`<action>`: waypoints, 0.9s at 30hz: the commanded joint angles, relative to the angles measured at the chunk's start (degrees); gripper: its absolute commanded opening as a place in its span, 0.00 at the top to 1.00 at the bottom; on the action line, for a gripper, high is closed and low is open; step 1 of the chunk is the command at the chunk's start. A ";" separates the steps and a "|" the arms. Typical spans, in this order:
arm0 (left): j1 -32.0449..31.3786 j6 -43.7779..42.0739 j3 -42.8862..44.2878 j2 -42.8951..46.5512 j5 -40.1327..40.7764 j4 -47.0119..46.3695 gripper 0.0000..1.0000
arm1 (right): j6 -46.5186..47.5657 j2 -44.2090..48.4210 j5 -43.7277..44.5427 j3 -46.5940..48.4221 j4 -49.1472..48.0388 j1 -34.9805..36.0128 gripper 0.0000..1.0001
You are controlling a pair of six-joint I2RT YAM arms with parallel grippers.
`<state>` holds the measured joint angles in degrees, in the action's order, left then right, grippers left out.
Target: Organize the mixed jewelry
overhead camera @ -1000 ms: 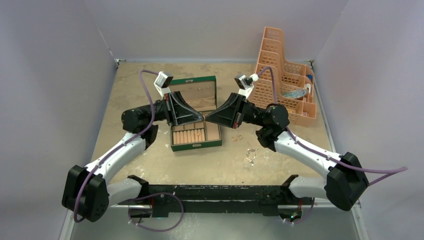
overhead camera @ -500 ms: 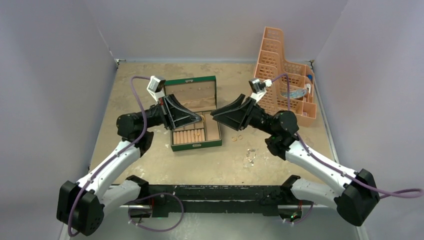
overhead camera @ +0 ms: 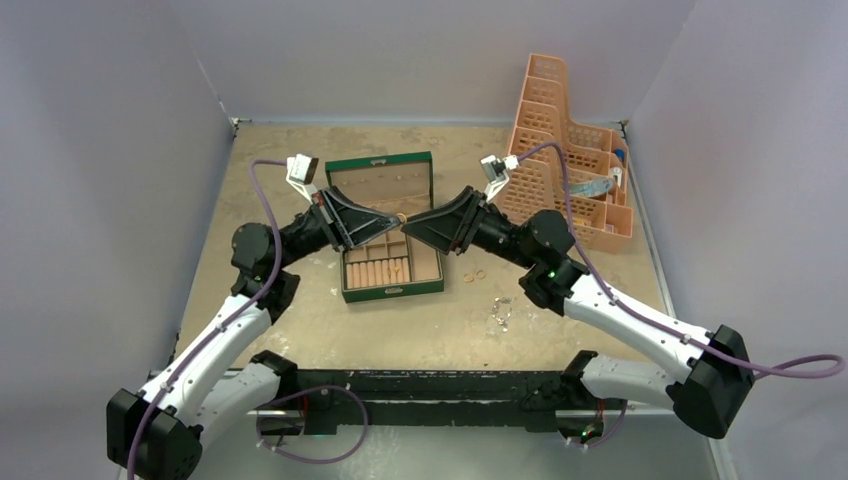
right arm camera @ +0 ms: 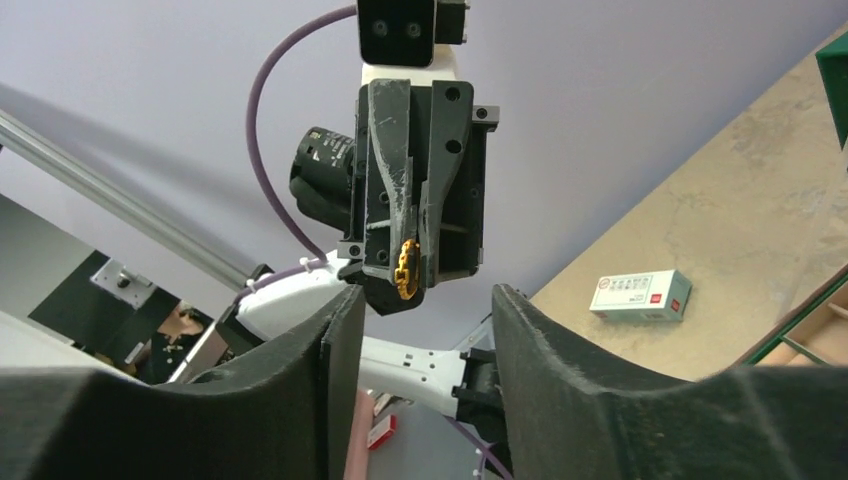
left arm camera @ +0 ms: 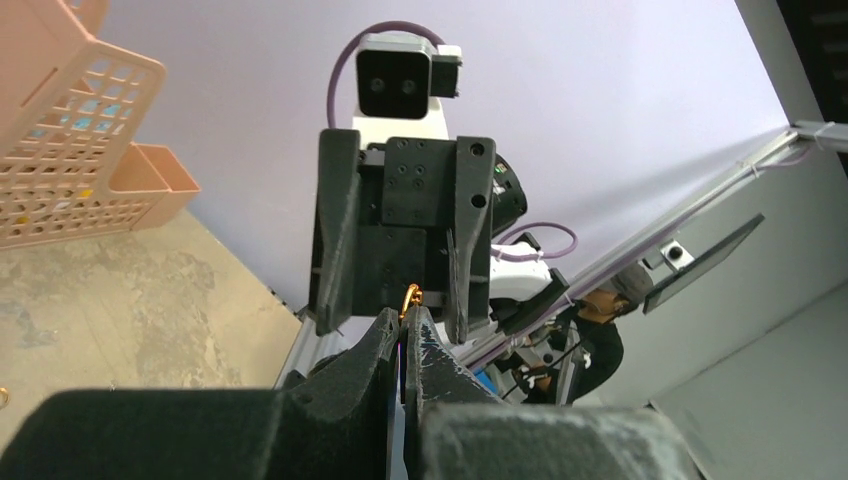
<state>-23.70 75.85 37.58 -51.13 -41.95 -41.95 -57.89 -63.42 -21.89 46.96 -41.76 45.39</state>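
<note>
- The left pincer [overhead camera: 398, 217] is clamped shut on a small gold piece [right arm camera: 405, 268] of the mixed jewelry. The piece is pinched at the very tips, and part of it pokes out beyond them.
- The right pincer [right arm camera: 424, 298] stands wide open and grips nothing. It points tip to tip at the left one.
- In the left wrist view, the gold piece sits in line with the gap between the right pincer's spread fingers [left arm camera: 336, 235]. Whether it touches them cannot be told.
- The two pincers meet in the air above the green jewelry box [overhead camera: 392, 292], both raised off the counter [overhead camera: 420, 335].
- The box lies open with its lid standing up at the back. Its beige lining shows a row of ring rolls at the front left and plain compartments beside and behind them.
- Two small gold-orange rings [overhead camera: 475, 274] lie on the counter just to the right of the box.
- A small silvery chain-like piece [overhead camera: 501, 312] lies a little nearer the arm bases, apart from the rings.
- A peach lattice organizer [overhead camera: 590, 140] stands in the far right corner, well away from the jewelry.
- The right wrist view shows a small white-and-red carton [right arm camera: 640, 295] lying flat on the counter.
</note>
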 commanded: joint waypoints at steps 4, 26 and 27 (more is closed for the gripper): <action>-0.18 -3.01 -0.12 2.41 4.50 4.17 1.00 | 1.55 0.11 4.17 3.69 0.60 0.81 0.63; -0.20 -5.01 0.37 3.33 2.31 7.69 1.00 | -0.17 -1.36 2.82 3.90 -0.49 0.76 0.82; -0.20 -5.09 0.38 3.47 2.29 7.91 1.00 | -0.20 -1.36 2.82 3.85 -0.57 0.78 0.82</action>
<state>-23.70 72.36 37.58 -49.15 -38.50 -33.41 -57.89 -65.21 -19.29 48.53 -39.33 46.13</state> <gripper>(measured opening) 0.009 0.185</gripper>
